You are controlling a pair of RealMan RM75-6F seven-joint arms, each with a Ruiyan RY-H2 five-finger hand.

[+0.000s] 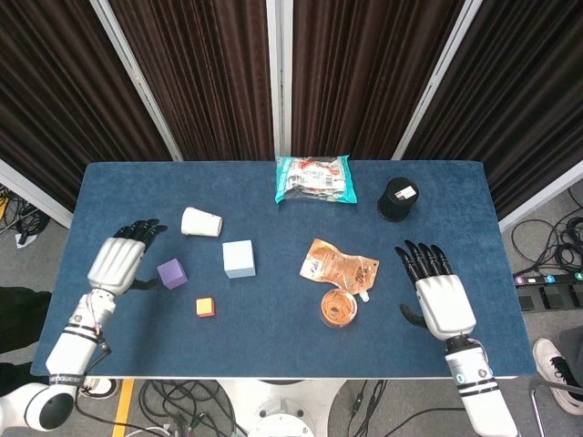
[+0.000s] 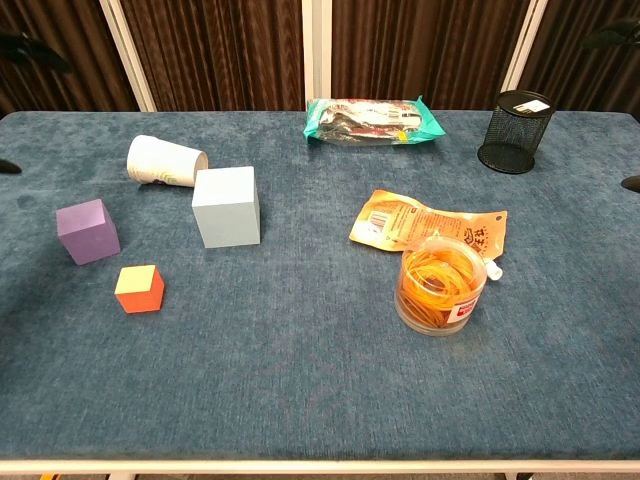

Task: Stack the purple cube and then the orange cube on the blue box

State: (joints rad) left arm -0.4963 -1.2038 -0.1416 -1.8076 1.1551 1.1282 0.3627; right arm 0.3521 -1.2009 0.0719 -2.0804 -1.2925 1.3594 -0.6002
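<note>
A: Where is the left hand [image 1: 119, 261]?

B: It hovers over the blue table [image 1: 273, 314], just left of the purple cube [image 1: 171, 273]. Its fingers are spread and hold nothing; the thumb points toward the cube, and whether it touches is unclear from above. The chest view catches only a dark tip at the left edge.

A: And the right hand [image 1: 439, 296]?

B: It is palm down near the right side, well apart from the cubes, fingers apart and empty.

A: How do the task pieces lie?

B: The purple cube sits on the cloth left of the blue box [image 1: 239, 259]. The orange cube [image 1: 205, 307] rests in front of both, closer to the near edge, between them from left to right. None of the three touch, and nothing is on top of the box.

A: Anything else out there?

B: A white paper cup [image 1: 201, 222] lies on its side just behind the box. A teal snack packet [image 1: 313, 178] is at the far edge, a black mesh pen holder [image 1: 398, 198] to its right. An orange pouch [image 1: 339, 265] lies flat mid-table, with a clear tub of rubber bands [image 1: 338, 308] at its near edge.
</note>
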